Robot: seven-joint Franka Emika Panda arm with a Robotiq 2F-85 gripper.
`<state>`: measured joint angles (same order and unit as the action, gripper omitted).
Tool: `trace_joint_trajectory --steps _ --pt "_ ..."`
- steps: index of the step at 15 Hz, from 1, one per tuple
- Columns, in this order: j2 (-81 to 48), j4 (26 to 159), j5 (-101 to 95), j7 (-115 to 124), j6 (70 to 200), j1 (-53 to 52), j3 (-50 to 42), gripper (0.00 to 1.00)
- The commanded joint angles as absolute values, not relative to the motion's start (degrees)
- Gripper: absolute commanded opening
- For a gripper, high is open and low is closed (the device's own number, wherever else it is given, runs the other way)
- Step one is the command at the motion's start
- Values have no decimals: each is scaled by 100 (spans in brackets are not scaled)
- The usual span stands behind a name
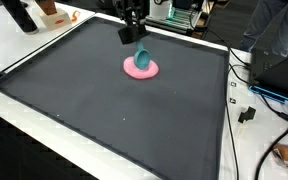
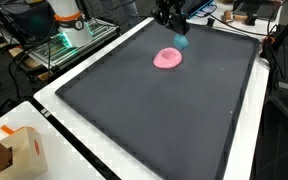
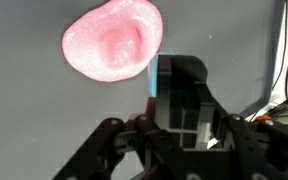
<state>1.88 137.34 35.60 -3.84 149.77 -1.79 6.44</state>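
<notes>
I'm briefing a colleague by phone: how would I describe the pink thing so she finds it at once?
Find the big dark mat, then the black gripper hanging over it. Just below lies a flat, round pink lump of dough: the only pink thing on the mat, broader and flatter than the small teal piece at the gripper's tips.

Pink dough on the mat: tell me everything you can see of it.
The pink dough is round, flat and glossy, soft-looking, with a wavy rim and a dimpled middle in the wrist view. It lies flat on the black mat, near the arm's edge. A teal thing under the gripper overlaps it; contact is unclear.
</notes>
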Motion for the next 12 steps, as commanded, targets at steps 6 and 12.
trace_joint_trajectory --steps 6,12 --pt "944 13056 1144 2347 12594 -220 661 26" --pt "1014 12206 509 3616 11240 -277 911 26"
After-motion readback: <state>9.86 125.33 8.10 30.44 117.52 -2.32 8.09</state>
